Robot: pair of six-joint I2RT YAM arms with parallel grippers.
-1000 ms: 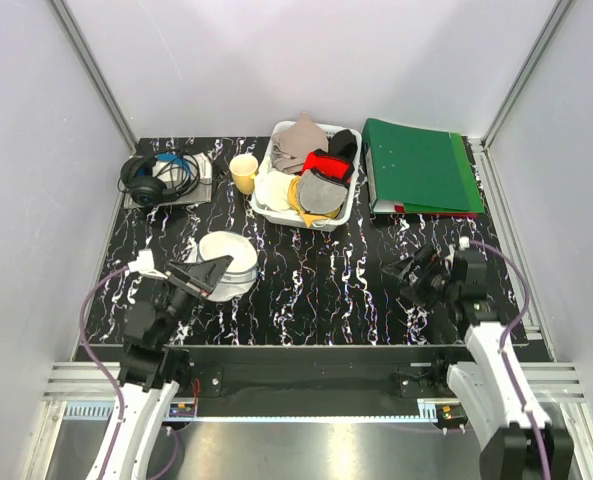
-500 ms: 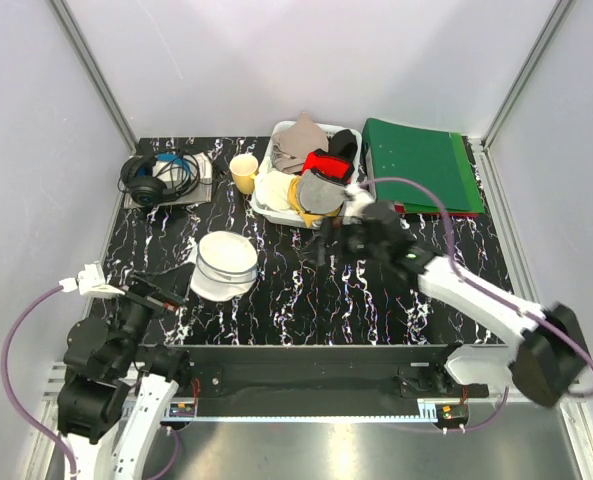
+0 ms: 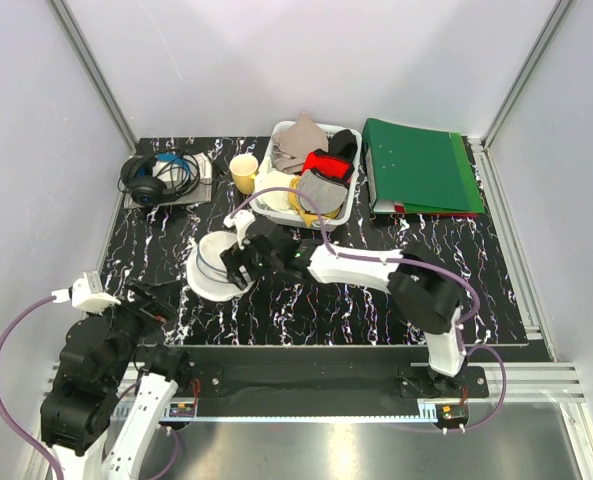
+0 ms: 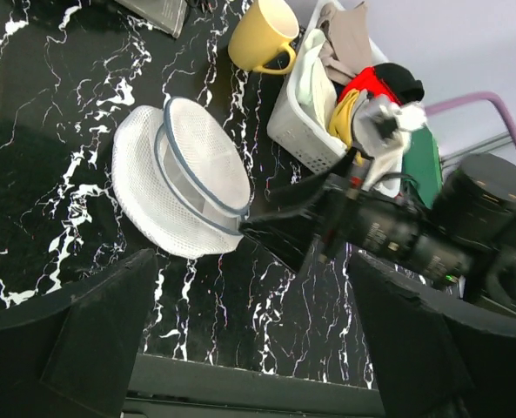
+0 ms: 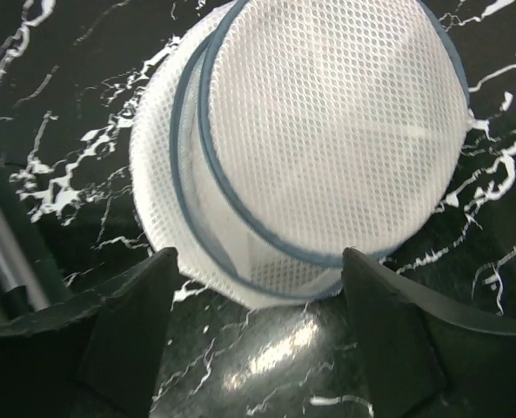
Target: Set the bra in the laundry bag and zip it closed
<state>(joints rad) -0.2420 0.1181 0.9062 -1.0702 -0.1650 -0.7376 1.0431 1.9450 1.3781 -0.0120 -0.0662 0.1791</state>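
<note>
The white mesh laundry bag (image 3: pixel 214 268) lies left of the middle, its blue-zipped lid partly open; it also shows in the left wrist view (image 4: pixel 184 187) and fills the right wrist view (image 5: pixel 327 148). My right gripper (image 3: pixel 236 266) reaches across the table and hovers open at the bag's right edge, its jaws either side of the open rim (image 5: pixel 258 348). My left gripper (image 3: pixel 146 298) is open and empty (image 4: pixel 253 348), drawn back near the front left, apart from the bag. The off-white bra (image 3: pixel 272 189) lies in the left end of the basket, mostly hidden.
The white lattice basket (image 3: pixel 266 212) at the back holds grey, red, black and yellow garments. A yellow mug (image 3: pixel 243 172) stands left of it. Black headphones (image 3: pixel 156 178) lie at the back left and a green binder (image 3: pixel 421 170) at the back right.
My right arm has swung from the right side across the table to the bag. My left arm has pulled back from the bag toward the front left corner.
</note>
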